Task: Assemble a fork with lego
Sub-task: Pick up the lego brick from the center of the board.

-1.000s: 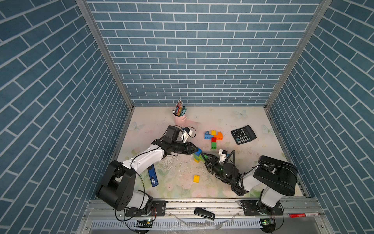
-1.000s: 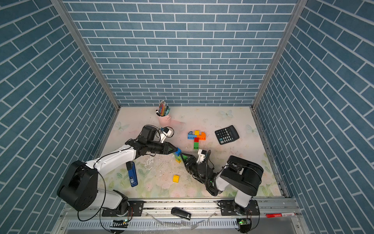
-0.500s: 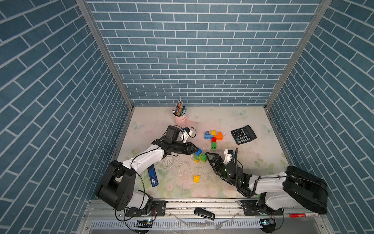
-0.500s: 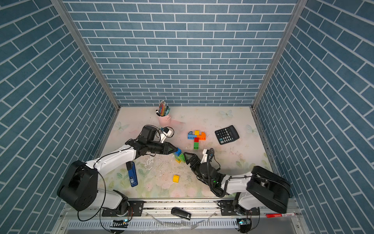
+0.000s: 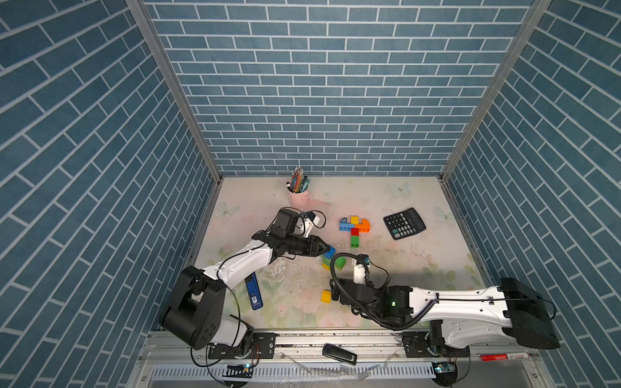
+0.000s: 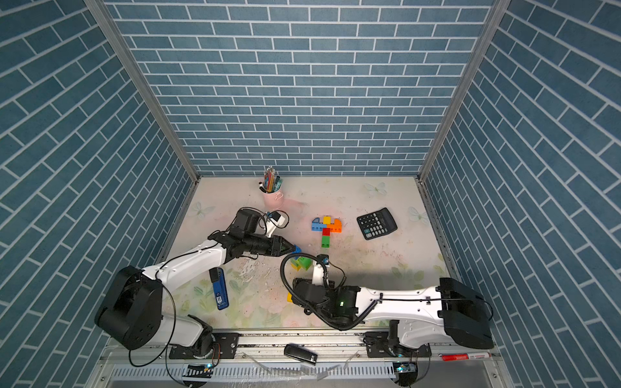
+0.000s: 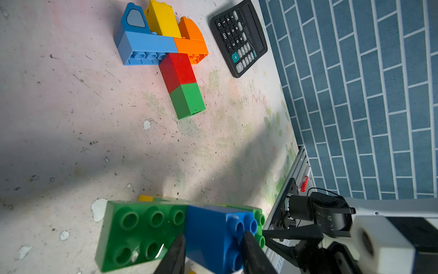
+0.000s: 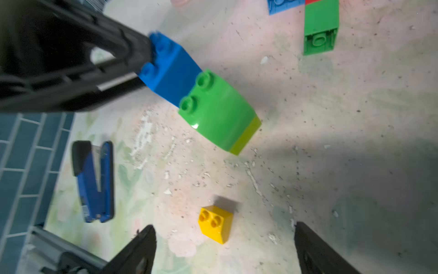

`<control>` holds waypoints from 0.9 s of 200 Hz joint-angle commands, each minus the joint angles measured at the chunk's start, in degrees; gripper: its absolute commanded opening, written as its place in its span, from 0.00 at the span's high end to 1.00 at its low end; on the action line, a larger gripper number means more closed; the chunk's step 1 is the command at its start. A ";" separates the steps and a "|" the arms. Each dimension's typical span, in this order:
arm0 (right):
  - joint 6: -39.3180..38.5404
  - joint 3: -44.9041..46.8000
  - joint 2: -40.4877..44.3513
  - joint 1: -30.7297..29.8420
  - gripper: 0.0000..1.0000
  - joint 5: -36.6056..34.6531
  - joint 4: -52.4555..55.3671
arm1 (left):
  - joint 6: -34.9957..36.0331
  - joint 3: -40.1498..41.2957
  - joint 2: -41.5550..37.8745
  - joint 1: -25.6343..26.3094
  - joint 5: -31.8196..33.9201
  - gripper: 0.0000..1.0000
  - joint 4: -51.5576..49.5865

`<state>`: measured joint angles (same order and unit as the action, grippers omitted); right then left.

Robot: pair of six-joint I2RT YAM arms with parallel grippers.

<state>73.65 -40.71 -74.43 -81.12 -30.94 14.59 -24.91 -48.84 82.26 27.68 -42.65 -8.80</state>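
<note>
- Stapler [image 5: 253, 292]: lying flat at far left, beside the left arm.
- Left claw [image 5: 326, 249]: clenching the studded end of the blue brick [image 8: 170, 73], one finger on each side.
- Blue brick: sitting joined to a green brick [image 8: 213, 111] and a lime brick [image 8: 246, 135], which are extending away from the claw tips.
- Yellow brick [image 8: 214, 223]: lying loose near the front, in the gap between the right claw's fingers, touching neither.
- Right claw [image 8: 224, 229]: standing released, gripping nothing.
- T-shaped lego [image 5: 354, 228]: lying farther back, well apart from both claws.
- Calculator [image 5: 404, 223]: lying just right of it.
</note>
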 commanded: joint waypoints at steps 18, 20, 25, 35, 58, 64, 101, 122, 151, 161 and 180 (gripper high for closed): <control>0.55 1.14 1.12 0.00 0.12 -4.10 1.31 | 0.39 -2.87 -0.67 0.20 -0.08 0.53 -1.75; 0.36 1.09 1.13 0.04 0.12 -4.10 1.18 | 0.39 -2.98 -0.69 0.23 -0.18 0.53 -1.75; -0.39 0.93 0.88 0.00 0.12 -3.80 0.85 | 0.38 -3.25 -0.70 0.21 -0.23 0.52 -1.71; -1.82 0.11 0.37 0.00 0.12 -3.29 0.60 | 0.29 -3.69 -0.79 0.25 -0.28 0.51 -1.65; -5.12 -3.12 -2.18 -0.04 0.13 -2.02 1.22 | 0.16 -4.58 -1.04 0.26 -0.24 0.50 -1.66; -5.73 -3.57 -2.65 -0.15 0.13 -1.65 1.06 | 0.13 -4.64 -1.27 0.25 -0.15 0.50 -1.71; -6.62 -9.15 -6.65 -1.04 0.18 -0.19 6.30 | 0.12 -3.08 -5.34 -0.25 4.87 0.49 -3.10; -5.13 -12.83 -9.68 -1.19 0.26 0.92 11.62 | -2.22 1.35 -11.34 -2.73 11.11 0.47 -3.19; -2.59 -16.45 -13.85 -1.20 0.31 3.49 16.73 | -6.56 8.63 -21.17 -11.22 14.00 0.44 -3.80; -1.88 -17.47 -15.36 -1.23 0.31 4.48 17.70 | -6.82 11.15 -24.20 -14.23 13.87 0.43 -5.13; -1.40 -18.96 -18.14 -1.12 0.31 6.46 18.08 | -6.00 12.34 -27.68 -17.49 13.67 0.42 -7.80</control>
<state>69.28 -57.47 -89.56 -82.08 -27.18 27.38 -30.20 -38.09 57.91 13.15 -30.57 -12.69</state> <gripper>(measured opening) 0.691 0.577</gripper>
